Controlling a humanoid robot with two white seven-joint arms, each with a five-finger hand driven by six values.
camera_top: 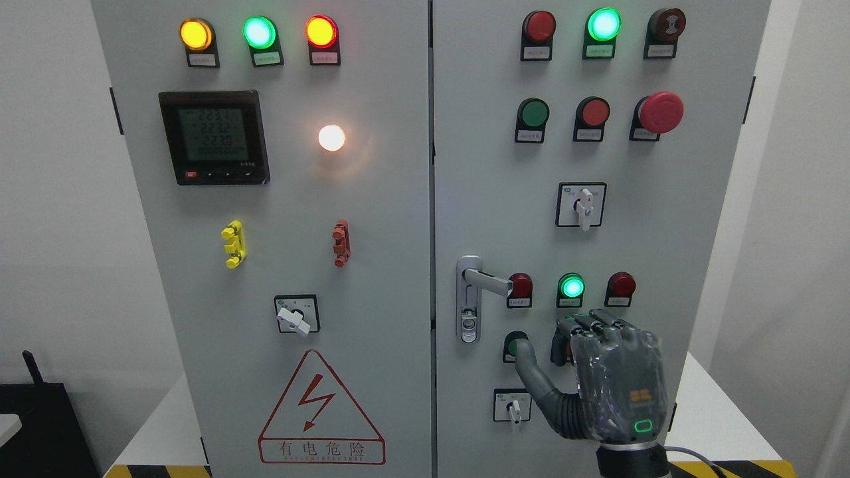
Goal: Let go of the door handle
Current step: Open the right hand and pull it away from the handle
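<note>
The right hand (601,378) comes up from the bottom right, in front of the right door (637,232) of a big grey cabinet. Its back faces the camera. The thumb (531,372) sticks out to the left, and the other fingers (597,323) bend forward at the top. The hand holds nothing.

The door handle (485,281) is up and to the left of the hand, well apart from it. It is a silver lever that points to the right from a tall silver plate (469,302). Its tip sits just beside a red light (520,285).

A glowing green light (572,287) is right above the fingers. A dark green button (512,345) is just beside the thumb tip. A small switch (512,406) sits to the left of the thumb's base.

Far to the left, on the other door, there is a red warning triangle (321,410) with a lightning bolt.
</note>
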